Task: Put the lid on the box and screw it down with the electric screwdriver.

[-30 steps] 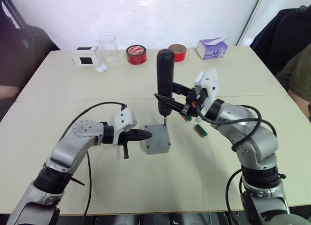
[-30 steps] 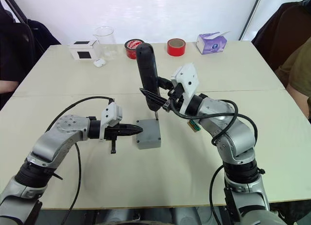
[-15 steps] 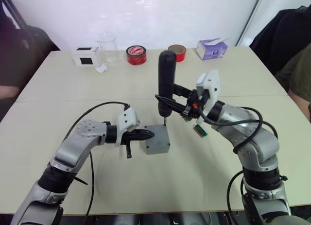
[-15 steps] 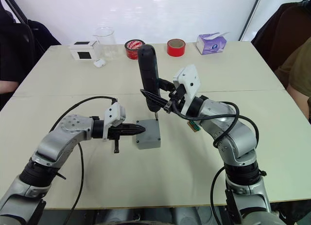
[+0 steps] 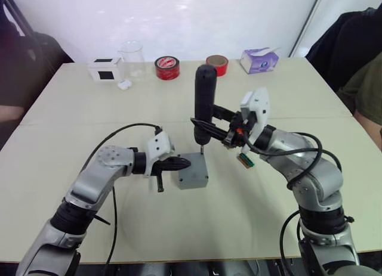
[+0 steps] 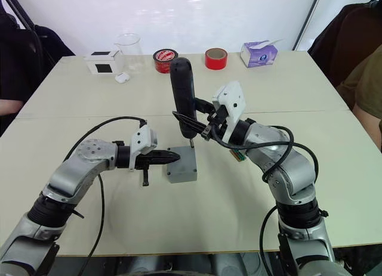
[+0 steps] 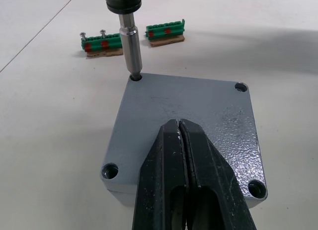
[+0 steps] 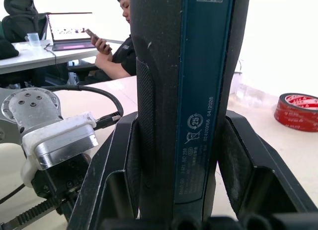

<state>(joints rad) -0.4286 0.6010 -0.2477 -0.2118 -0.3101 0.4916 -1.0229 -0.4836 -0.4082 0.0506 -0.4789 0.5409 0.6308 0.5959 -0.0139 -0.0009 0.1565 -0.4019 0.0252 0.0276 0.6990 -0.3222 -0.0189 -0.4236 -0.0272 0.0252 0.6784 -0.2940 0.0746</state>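
A: While the right gripper [image 6: 200, 128] clamps the electric screwdriver [image 5: 205, 103] upright, one finger on each side of its barrel, where does the tip sit?

B: Below those fingers, the thin metal bit [image 7: 132, 55] goes down into a corner screw hole of the lid [image 7: 189, 123]. The lid lies flat on the box [image 5: 192, 171], edges lined up, on the table [image 5: 179, 228]. Three more corner holes show, and I cannot tell whether they hold screws.

A: And the left gripper [image 7: 180, 124]?

B: Its two black fingers are pressed together with nothing between them. Their tips rest over the middle of the lid; I cannot tell whether they touch it.

A: Any writing to read?

B: The screwdriver has a blue panel down its barrel with a QR code at the top and small recycling-style symbols lower down. The fine print beside them is too small to read for sure. No brand name is legible.

A: What lies beyond the fingertips?

B: Past the bit are two green terminal strips [image 7: 102, 41] with red marks. Far across the table stand two rolls of red tape [image 6: 165, 59], a clear beaker [image 6: 129, 49], a white box with a black panel [image 6: 101, 61] and a purple tissue pack [image 6: 260, 52]. In the right wrist view a person [image 8: 119, 46] sits holding a phone beside a laptop [image 8: 72, 31].
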